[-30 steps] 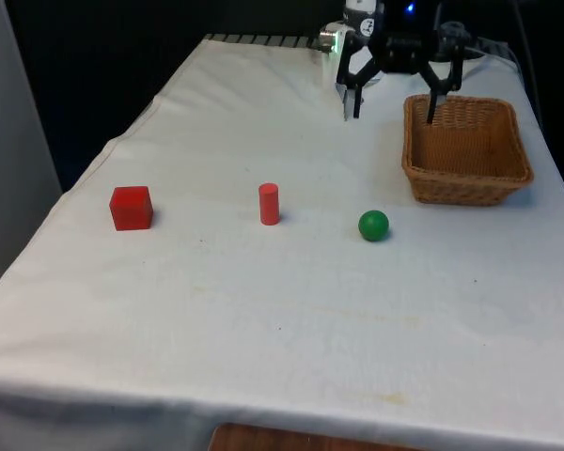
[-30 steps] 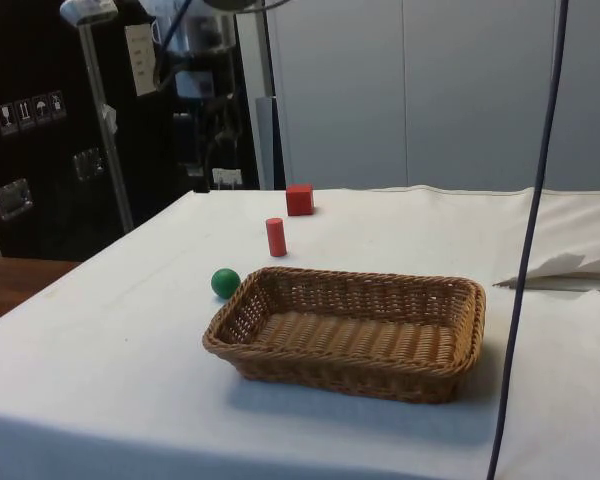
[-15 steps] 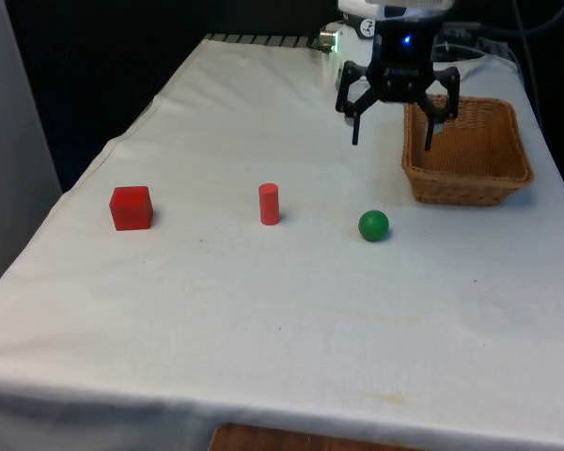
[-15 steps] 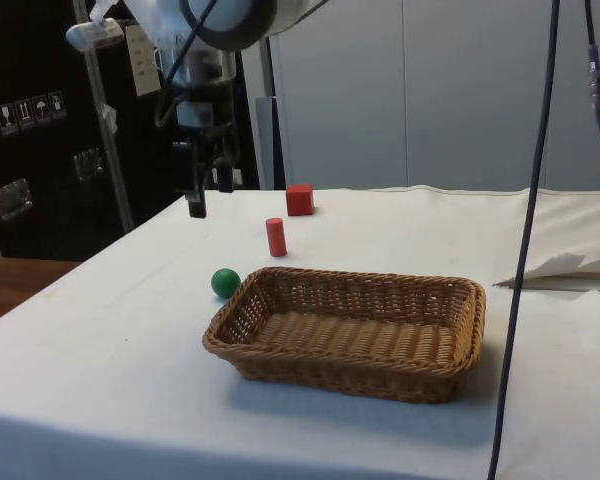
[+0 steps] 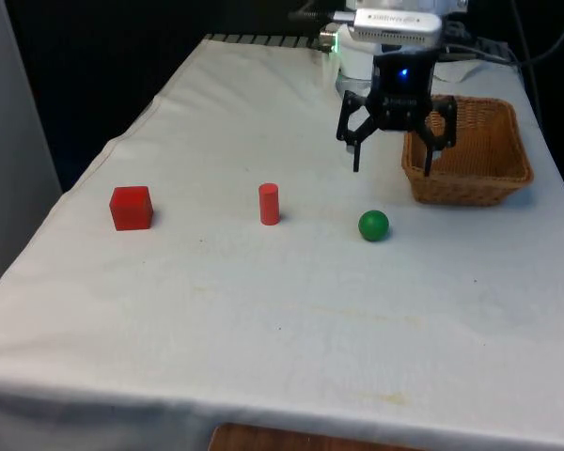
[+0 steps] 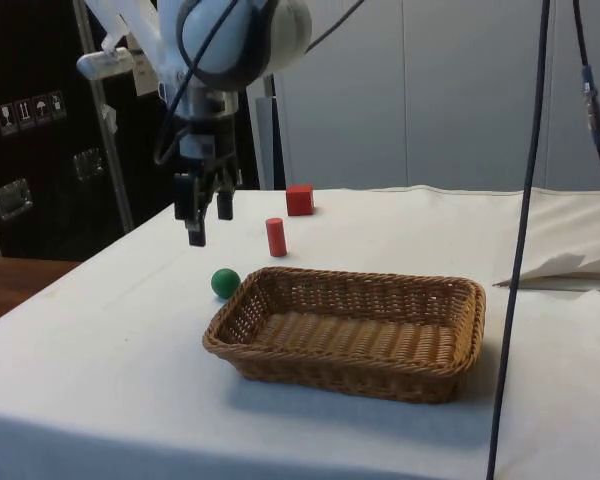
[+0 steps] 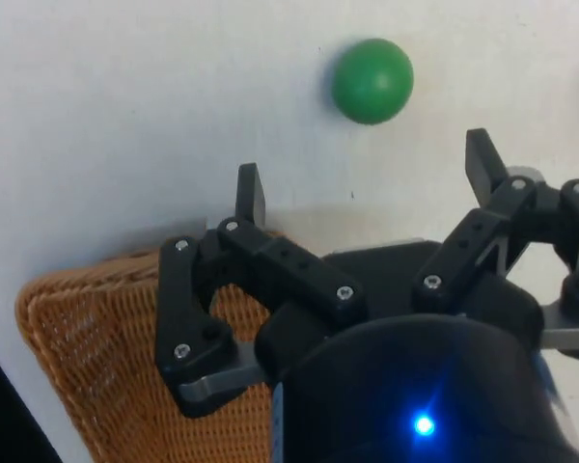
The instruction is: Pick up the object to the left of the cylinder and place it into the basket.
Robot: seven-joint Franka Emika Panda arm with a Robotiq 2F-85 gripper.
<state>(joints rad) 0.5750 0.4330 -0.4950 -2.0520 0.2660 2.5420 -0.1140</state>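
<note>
The table [image 5: 263,310] under its white cloth carries no writing I can read. Nearest in the front view, three things stand in a row across it. The small red cube [image 5: 131,208], a matt, sharp-edged block, sits at the front view's left, well apart from the short red cylinder [image 5: 269,204], which stands upright with its long axis vertical. The cube rests flat on one face. The smooth green ball [image 5: 374,225] lies at the front view's right of the cylinder. Farther back my black two-finger pincer [image 5: 392,169] hangs above the cloth with its fingers spread wide, holding nothing, between the ball and the rectangular woven wicker basket [image 5: 470,178].
</note>
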